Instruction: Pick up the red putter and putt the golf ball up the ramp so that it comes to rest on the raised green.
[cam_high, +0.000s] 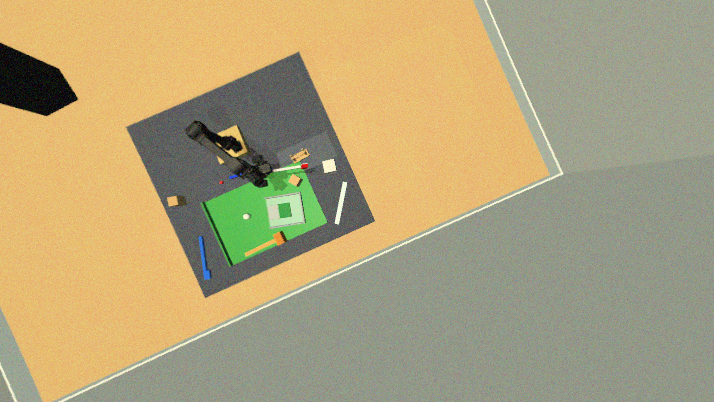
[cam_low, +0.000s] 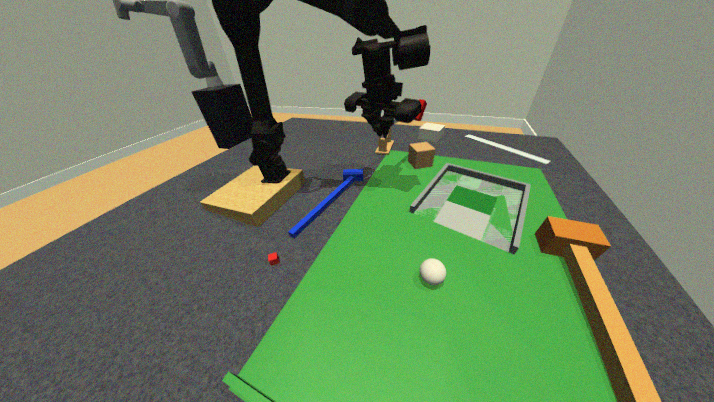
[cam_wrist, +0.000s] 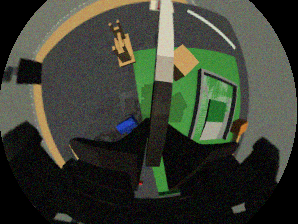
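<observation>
My gripper (cam_high: 263, 176) (cam_low: 383, 130) (cam_wrist: 153, 121) is shut on the dark grip end of the red putter (cam_high: 289, 168) (cam_wrist: 164, 50) and holds it in the air over the far edge of the green mat (cam_high: 235, 237) (cam_low: 380, 310). The putter's white shaft points away from me, and its red head (cam_high: 304, 165) (cam_low: 423, 108) is at the far tip. The white golf ball (cam_high: 246, 216) (cam_low: 433, 270) rests on the mat. The raised green (cam_high: 285, 210) (cam_low: 473, 199) (cam_wrist: 217, 111) sits inside its grey-walled ramp frame (cam_low: 469, 174).
A wooden putter stand (cam_high: 299, 155) (cam_low: 384, 145) (cam_wrist: 121, 46) stands beyond the gripper. Nearby are a tan cube (cam_high: 295, 180) (cam_low: 421, 154), a blue putter (cam_low: 322, 205), an orange putter (cam_high: 265, 245) (cam_low: 590, 270), a white block (cam_high: 329, 165), a white stick (cam_high: 341, 202) (cam_low: 507, 148) and a small red cube (cam_low: 273, 258).
</observation>
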